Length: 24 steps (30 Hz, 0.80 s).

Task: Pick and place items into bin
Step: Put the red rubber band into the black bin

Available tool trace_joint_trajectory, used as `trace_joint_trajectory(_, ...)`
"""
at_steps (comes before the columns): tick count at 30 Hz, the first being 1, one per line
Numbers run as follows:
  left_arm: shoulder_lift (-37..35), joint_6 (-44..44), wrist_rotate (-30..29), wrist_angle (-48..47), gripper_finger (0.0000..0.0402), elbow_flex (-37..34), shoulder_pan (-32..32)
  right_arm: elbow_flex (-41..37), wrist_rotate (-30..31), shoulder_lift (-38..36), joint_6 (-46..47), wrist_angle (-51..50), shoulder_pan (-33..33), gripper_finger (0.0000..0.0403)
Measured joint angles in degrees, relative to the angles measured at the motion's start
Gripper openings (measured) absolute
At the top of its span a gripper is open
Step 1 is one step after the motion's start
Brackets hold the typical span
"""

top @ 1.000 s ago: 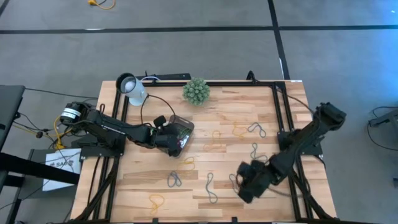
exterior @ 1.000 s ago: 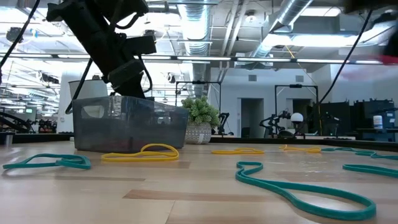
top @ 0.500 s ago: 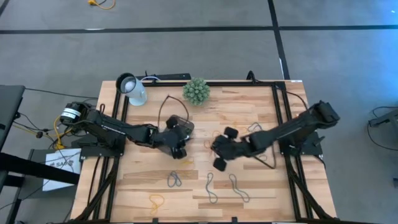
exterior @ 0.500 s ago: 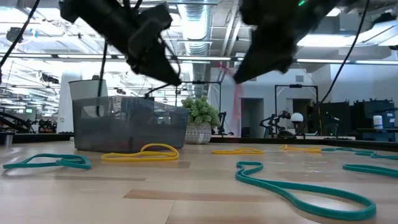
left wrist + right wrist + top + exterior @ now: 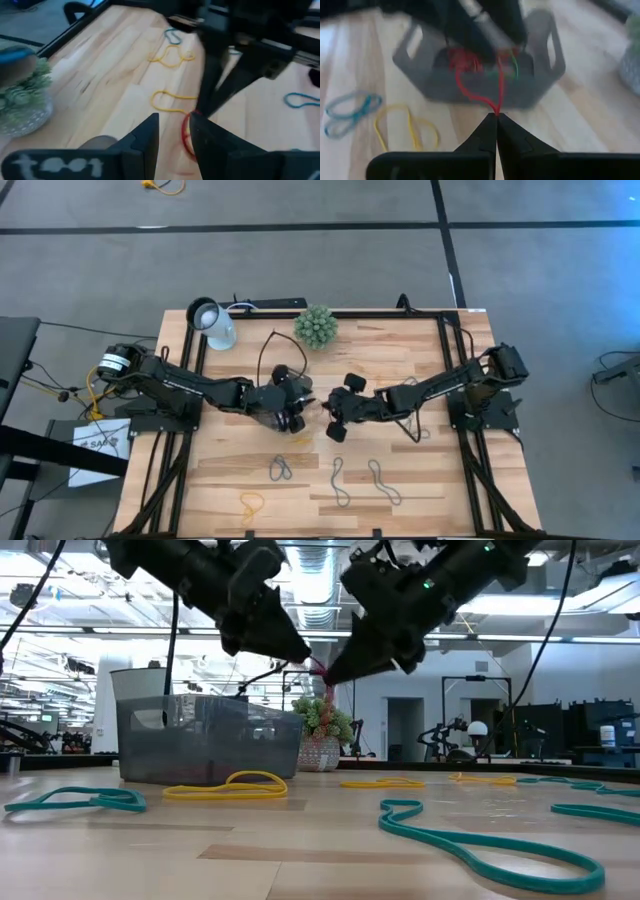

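Pinching thin floppy red loop [image 5: 479, 98], right tool [image 5: 496, 118]; left tool [image 5: 172, 131] apart; smoky translucent bin [image 5: 530, 85]

- Over the dark smoky translucent plastic bin [image 5: 288, 392], the left gripper [image 5: 297, 408] with parted fingers blocks the way in.
- The right gripper [image 5: 327, 409], pinched on a red rubber loop [image 5: 479, 92], crowds the bin's open side.
- The spiky green plant ball [image 5: 315, 326] and white round lamp head [image 5: 206, 316] stand behind.
- Wooden table [image 5: 220, 475] lies strewn with yellow and blue-green rubber loops along the near edge.
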Motion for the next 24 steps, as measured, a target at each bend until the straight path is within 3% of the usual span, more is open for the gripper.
trace_joint_trajectory(4, 0.00, 0.08, 4.14, 1.42, 0.0100, 0.00, 0.00, -0.02, 0.86, -0.04, -1.95, 1.95, -0.50, 0.0000)
trace_joint_trajectory(17, 0.00, 0.01, 2.53, 0.82, 0.0098, 0.00, 0.00, -0.02, 1.23, -0.04, -3.12, 3.75, -0.48, 0.0000)
trace_joint_trajectory(21, 0.00, 1.10, 2.53, 0.60, 0.0076, 0.00, 0.00, -0.02, 1.23, -0.04, -3.15, 3.75, -0.50, 0.0000)
trace_joint_trajectory(24, 0.00, 2.86, 2.50, 0.60, 0.0035, 0.00, 0.00, -0.02, 1.23, -0.04, -3.17, 3.75, -0.48, 0.0000)
